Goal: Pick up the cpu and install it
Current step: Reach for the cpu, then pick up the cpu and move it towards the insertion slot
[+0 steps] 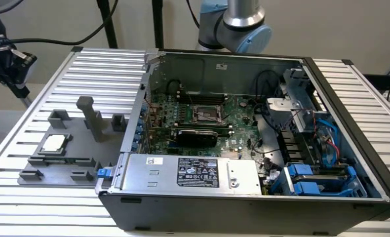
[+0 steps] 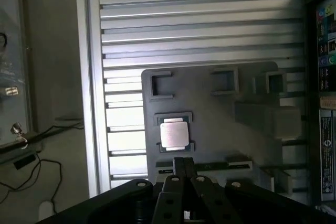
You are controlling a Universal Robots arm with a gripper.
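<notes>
One cpu (image 1: pixel 55 143), one grey holder plate (image 1: pixel 83 150), one open computer case (image 1: pixel 248 210), one silver power supply (image 1: pixel 149 175), one robot arm (image 1: pixel 238 24)

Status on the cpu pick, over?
End effector shut, empty, near cpu. Cpu flat in gray tray beside case. Nothing between them.
</notes>
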